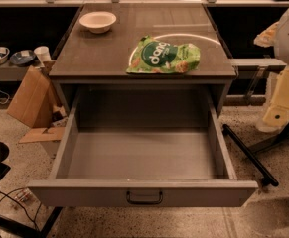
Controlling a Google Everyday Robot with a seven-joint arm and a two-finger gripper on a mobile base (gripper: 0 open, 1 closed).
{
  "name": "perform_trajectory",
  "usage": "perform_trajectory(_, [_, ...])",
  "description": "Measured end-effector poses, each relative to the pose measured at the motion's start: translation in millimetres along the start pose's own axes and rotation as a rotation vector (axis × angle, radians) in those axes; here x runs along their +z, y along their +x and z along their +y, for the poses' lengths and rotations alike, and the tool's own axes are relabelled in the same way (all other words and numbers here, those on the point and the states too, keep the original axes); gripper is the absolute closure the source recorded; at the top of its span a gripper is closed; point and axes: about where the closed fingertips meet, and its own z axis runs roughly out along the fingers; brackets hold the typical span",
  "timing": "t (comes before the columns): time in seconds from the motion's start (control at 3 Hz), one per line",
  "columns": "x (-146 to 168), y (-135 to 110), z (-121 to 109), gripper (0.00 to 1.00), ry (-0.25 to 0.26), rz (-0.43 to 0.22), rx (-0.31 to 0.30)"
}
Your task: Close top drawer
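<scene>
The top drawer point(143, 191) is a wide, deep grey box pulled far out of the cabinet toward me. Its inside is empty. A small dark loop handle point(144, 198) sits at the centre of its front panel. My arm hangs at the right edge of the view, and the pale gripper point(279, 114) at its end is right of the drawer's right side, apart from it and well away from the handle.
On the cabinet top point(84, 58) lie a green snack bag point(164, 57) and a white bowl point(98, 21). Cardboard point(29, 98) leans at the left. A black bar point(248, 155) lies on the floor at the right, cables at the lower left.
</scene>
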Motion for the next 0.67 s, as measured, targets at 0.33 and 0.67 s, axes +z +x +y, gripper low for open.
perform_trajectory(0.33, [0.0, 0.0, 0.0, 0.0, 0.0, 0.0, 0.0])
perform_trajectory(0.67, [11.5, 1.6, 16.3, 0.0, 0.03, -0.061, 0.051])
